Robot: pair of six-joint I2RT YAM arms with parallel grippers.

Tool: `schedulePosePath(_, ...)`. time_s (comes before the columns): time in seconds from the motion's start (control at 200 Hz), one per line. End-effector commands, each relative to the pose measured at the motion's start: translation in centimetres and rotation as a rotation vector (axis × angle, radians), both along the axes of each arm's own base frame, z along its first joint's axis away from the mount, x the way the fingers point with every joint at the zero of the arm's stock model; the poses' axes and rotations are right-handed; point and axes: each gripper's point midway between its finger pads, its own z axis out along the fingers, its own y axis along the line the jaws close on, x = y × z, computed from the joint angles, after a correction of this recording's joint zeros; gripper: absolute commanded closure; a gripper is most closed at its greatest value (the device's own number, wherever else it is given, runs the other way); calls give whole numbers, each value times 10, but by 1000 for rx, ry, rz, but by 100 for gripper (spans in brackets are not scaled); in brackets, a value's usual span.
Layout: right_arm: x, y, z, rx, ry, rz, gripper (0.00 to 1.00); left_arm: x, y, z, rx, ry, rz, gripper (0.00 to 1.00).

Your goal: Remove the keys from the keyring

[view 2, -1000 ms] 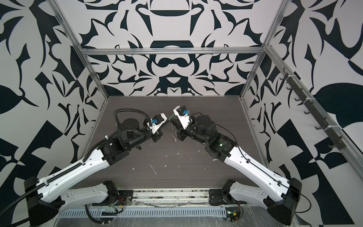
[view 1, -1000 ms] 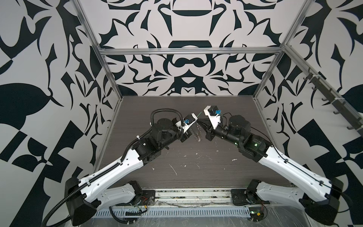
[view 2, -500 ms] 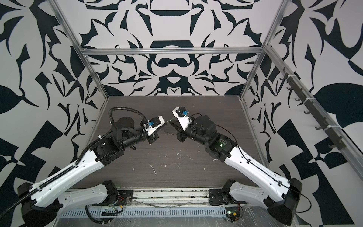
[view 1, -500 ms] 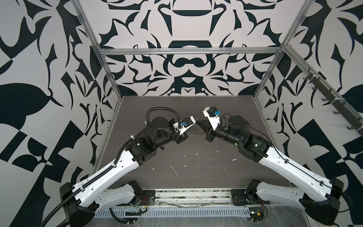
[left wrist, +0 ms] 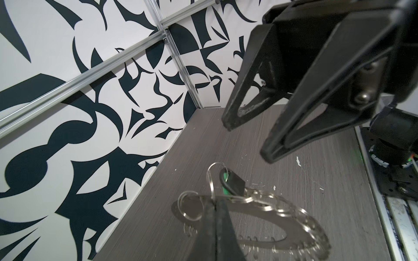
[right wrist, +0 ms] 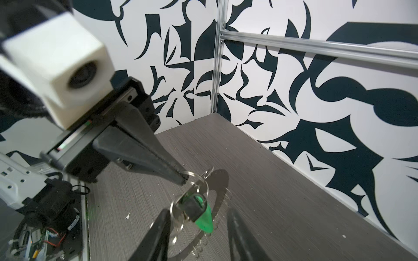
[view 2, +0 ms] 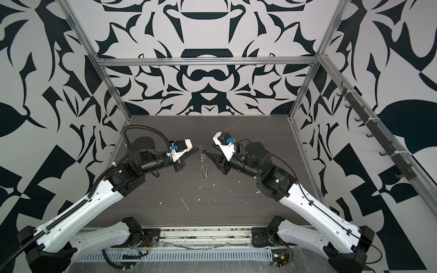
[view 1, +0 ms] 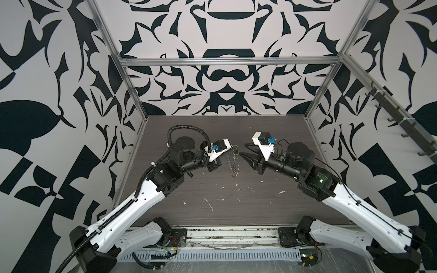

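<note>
Left of centre in a top view, the left gripper (view 2: 198, 149) is pressed together on a small loop (right wrist: 188, 174) at the upper rim of the keyring (view 2: 204, 163). The keyring hangs edge-on at mid-frame, seemingly clear of the table (view 2: 224, 212). Just beside that pinch, low in the right wrist view, we find the key (right wrist: 193, 206) with its green tag (right wrist: 204, 220), dangling by a wire ring (right wrist: 172, 211) (which loop carries it we cannot tell). Right of centre, the right gripper (view 1: 242, 149) stands spread, its fingers (right wrist: 158, 235) flanking the key, apparently without touching it. We judge nothing removed so far: grasping the key and working its ring off the keyring are both left to do. For room, we note the left wall (view 1: 71, 118) well apart from the arms. Bare table with scattered white flecks (view 1: 209, 205) fills the lower frame, and the right wall (view 1: 378, 153) is equally distant. The only tight gap lies between the two claws.
</note>
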Motion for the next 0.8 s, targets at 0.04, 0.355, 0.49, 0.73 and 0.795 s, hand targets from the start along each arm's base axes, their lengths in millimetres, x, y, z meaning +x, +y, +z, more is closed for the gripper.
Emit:
schedulePosePath(0.04, -16, -5, 27, -58, -167, 95, 55, -22, -2, 43, -96, -80, -169, 100)
schedulePosePath(0.355, -18, -2, 39, -120, -278, 304, 59, -30, -10, 35, -14, -117, -318, 100)
schedulePosePath(0.49, -23, 3, 45, -117, -307, 366, 62, -30, -11, 35, -13, -153, -327, 100)
schedulePosePath(0.73, -26, 10, 37, -130, -267, 430, 67, -31, -11, 34, -10, -179, -342, 100)
schedulePosePath(0.795, -25, 11, 37, -129, -269, 431, 69, -32, -11, 33, -6, -184, -347, 100)
